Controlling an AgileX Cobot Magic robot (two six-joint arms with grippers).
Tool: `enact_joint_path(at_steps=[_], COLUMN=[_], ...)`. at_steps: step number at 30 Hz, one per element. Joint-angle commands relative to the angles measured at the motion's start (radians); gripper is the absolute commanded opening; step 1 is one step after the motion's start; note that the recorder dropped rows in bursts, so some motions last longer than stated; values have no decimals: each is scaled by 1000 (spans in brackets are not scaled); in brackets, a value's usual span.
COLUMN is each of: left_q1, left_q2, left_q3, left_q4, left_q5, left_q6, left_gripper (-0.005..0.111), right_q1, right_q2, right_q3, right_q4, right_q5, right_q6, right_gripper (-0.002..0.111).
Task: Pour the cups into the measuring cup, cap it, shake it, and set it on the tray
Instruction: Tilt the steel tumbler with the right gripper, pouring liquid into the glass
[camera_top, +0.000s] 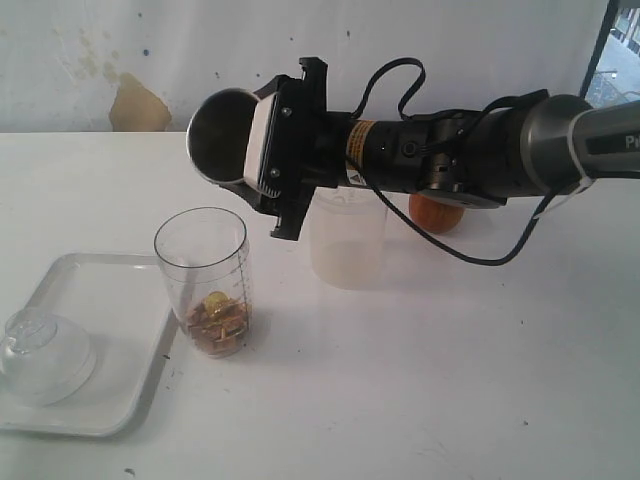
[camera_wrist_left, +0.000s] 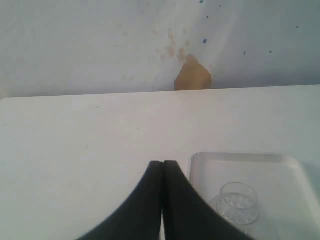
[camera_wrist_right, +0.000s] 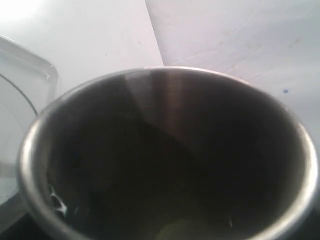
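My right gripper (camera_top: 262, 150) is shut on the stainless steel cup (camera_top: 222, 135), held on its side with its mouth facing left. It hangs above and just right of the measuring cup (camera_top: 200, 280). The right wrist view is filled by the steel cup's dark inside (camera_wrist_right: 170, 150), which hides the fingers. The measuring cup stands upright by the tray (camera_top: 120, 400) and holds brown bits and a yellow piece at its bottom. The frosted tumbler (camera_top: 347, 245) stands behind the arm. The brown wooden cup (camera_top: 437, 214) peeks out under the arm. My left gripper (camera_wrist_left: 163, 163) is shut and empty, over the table beside the tray (camera_wrist_left: 240, 159).
A clear domed lid (camera_top: 42, 355) lies on the tray's left part; the lid (camera_wrist_left: 237, 202) also shows in the left wrist view. A white wall with a brown patch (camera_top: 138, 105) runs behind the table. The right arm's cable (camera_top: 480, 255) loops down near the table.
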Motion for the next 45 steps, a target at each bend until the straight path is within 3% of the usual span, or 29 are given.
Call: enact_joint_path(at_steps=[1, 30, 45], left_q1=[-5, -5, -5], left_q2=[-4, -4, -4], left_q3=[3, 3, 3], left_q4=[-7, -7, -7], left_q5=[-5, -5, -5], left_q6=[0, 0, 0], left_gripper=[0, 0, 0], right_q1=[-3, 1, 47], right_q2=[-13, -19, -25], right_q3=[-13, -34, -96], right_q4=[17, -4, -7], right_q5=[-47, -45, 77], right_q6=[-50, -164, -164], right_gripper=[0, 0, 0])
